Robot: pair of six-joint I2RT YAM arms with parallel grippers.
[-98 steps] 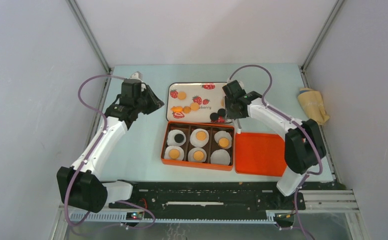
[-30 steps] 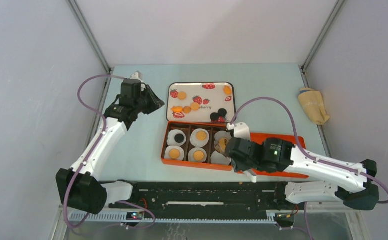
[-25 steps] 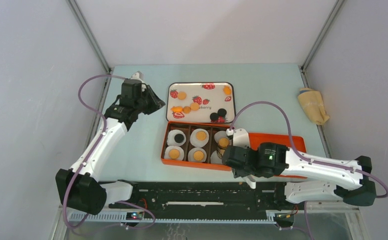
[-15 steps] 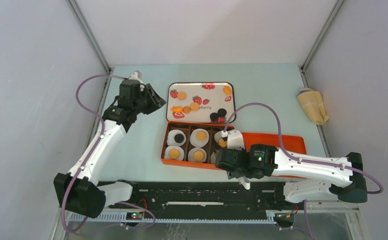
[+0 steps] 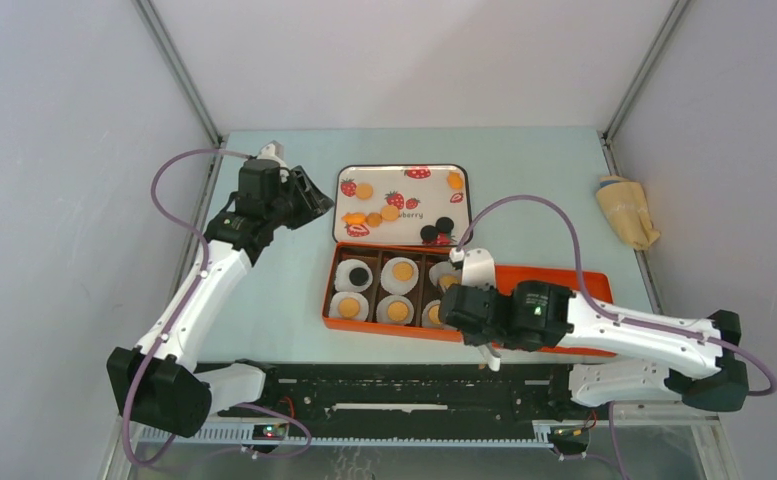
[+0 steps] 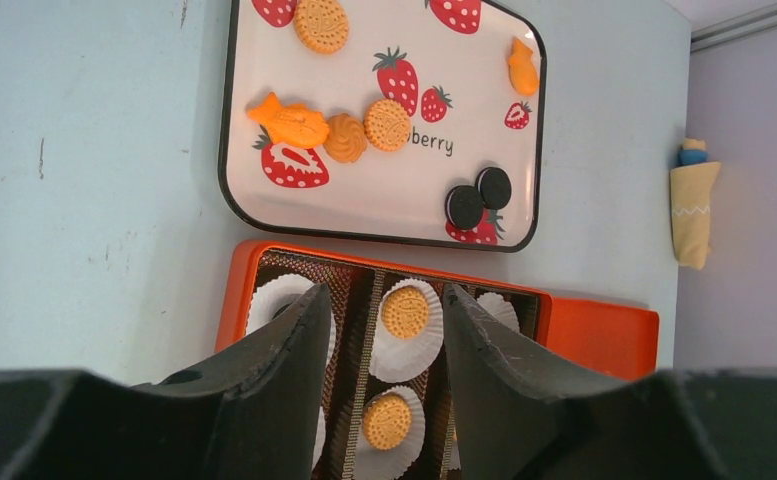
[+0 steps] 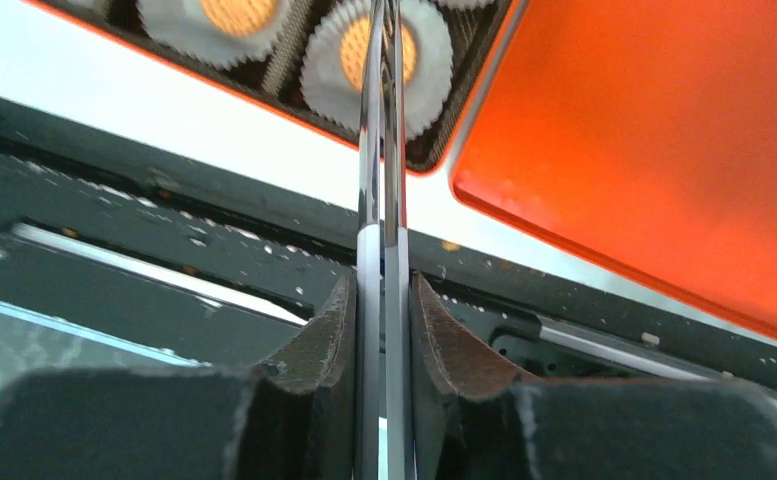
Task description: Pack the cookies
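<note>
Six cookies (image 5: 402,270) filled the orange box (image 5: 326,300) at centre frame, five golden and one black; its lower-right cup (image 7: 319,60), empty earlier, had gained one, so only the lid (image 7: 664,130) seemed left. Right end effector (image 7: 384,285) stayed clamped on tweezers (image 7: 371,150) above that cup; left end effector (image 6: 384,300) stood apart, empty. Seven cookies lay on the tray (image 6: 394,190): five golden, two black.

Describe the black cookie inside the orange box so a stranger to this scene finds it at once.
Find the orange box of six paper-lined compartments, just nearer the robot than the strawberry-print tray. In its far row, leftmost compartment, the black cookie lies in a white paper cup. It is the only dark one in the box; the other cookies visible there are golden-orange.
</note>
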